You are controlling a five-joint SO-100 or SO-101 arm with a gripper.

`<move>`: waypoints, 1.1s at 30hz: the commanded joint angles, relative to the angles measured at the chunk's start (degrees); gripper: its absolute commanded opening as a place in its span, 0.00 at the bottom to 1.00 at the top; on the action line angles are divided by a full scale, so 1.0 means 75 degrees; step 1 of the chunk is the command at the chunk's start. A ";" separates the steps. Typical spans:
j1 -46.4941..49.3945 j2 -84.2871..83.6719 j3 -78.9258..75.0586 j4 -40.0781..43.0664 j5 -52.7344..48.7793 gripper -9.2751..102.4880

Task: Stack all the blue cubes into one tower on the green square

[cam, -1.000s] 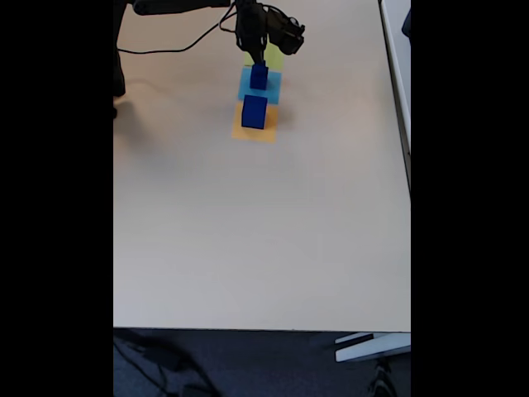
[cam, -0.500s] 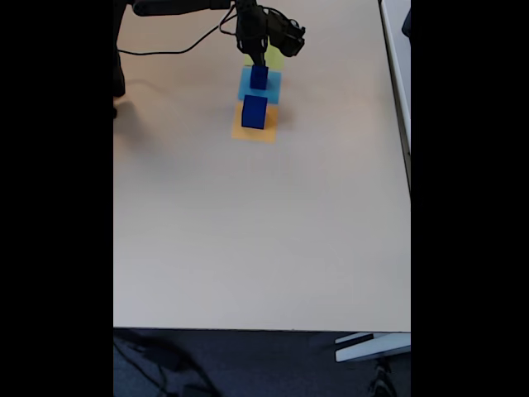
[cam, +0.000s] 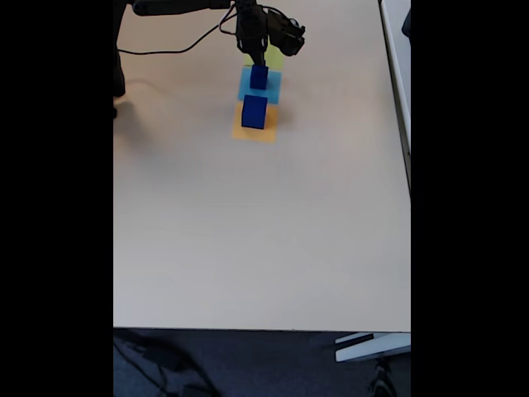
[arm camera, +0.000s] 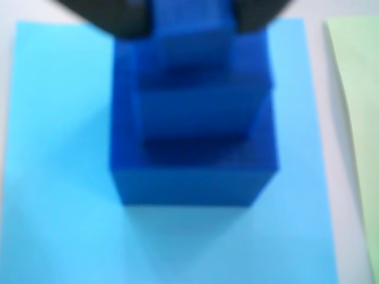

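Observation:
In the wrist view, three blue cubes stand stacked on the flat light-blue square: a wide base cube, a middle cube and a small top cube. My gripper has a dark finger pressed against each side of the small top cube. The green square lies to the right of the stack, with nothing on the part that shows. In the fixed view the gripper hangs over this stack, partly hiding the green square. The largest blue cube stands apart on the orange square.
The three coloured squares lie in a row near the far edge of the beige table. A black cable runs across the table top left of the arm. A second table edge borders the right side.

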 commanded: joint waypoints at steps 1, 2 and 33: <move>-0.0023 0.0305 -0.0059 -0.0094 0.0059 0.13; -0.0023 0.0305 -0.0059 -0.0082 0.0047 0.13; -0.0023 -0.0586 -0.3328 0.0574 -0.0258 0.15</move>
